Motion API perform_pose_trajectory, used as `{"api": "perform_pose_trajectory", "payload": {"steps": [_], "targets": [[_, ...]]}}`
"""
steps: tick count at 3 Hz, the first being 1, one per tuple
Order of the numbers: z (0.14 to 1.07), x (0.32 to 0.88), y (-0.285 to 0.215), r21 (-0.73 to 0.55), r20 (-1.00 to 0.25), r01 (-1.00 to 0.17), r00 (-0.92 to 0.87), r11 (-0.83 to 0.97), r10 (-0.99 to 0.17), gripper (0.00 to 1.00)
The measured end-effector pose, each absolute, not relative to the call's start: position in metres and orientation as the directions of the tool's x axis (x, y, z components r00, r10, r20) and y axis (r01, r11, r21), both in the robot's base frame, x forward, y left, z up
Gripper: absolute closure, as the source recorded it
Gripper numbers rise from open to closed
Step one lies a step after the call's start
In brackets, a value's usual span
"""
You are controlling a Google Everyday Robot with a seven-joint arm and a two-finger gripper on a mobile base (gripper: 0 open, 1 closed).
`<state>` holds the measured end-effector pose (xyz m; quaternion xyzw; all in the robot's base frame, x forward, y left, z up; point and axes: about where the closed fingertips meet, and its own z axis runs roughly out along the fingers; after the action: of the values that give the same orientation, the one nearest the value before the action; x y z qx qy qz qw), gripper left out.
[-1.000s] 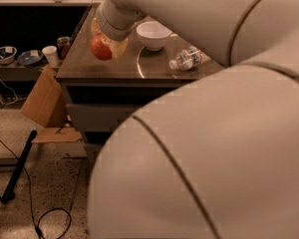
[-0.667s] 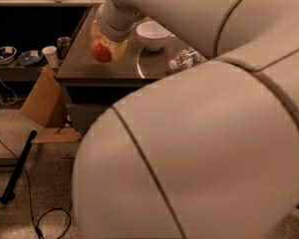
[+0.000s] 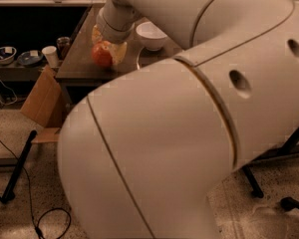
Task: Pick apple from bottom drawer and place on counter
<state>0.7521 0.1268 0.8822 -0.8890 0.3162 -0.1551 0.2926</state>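
The small reddish-orange apple (image 3: pixel 101 57) sits between the pale fingers of my gripper (image 3: pixel 108 51), just above the left part of the glossy grey-brown counter (image 3: pixel 75 59). The gripper is opening around it. My wrist reaches down to it from the upper middle. My arm's large white body fills most of the view. It hides the bottom drawer and the rest of the cabinet front.
A white bowl (image 3: pixel 150 34) stands on the counter right of the gripper. A cardboard box (image 3: pixel 42 103) leans by the cabinet's left side. Cups and dishes (image 3: pixel 51 55) sit on a low shelf at the left. A black stand leg (image 3: pixel 17 168) and a cable (image 3: pixel 45 218) lie on the floor.
My arm's body has swung across and covers more of the view, hiding the crumpled item right of the bowl. The gripper and the apple stay over the counter's left part.
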Motion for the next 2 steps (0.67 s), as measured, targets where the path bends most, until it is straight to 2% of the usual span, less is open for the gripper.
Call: {"api": "perform_pose_trajectory", "payload": {"steps": [1,2], "targets": [[0.876,0.7547,0.1258,-0.601,0.075,-0.489,0.754,-0.633,-0.653,0.62],[0.8719,0.7566,0.1238,-0.589,0.062,-0.505,0.751,-0.632,-0.658,0.44]]}}
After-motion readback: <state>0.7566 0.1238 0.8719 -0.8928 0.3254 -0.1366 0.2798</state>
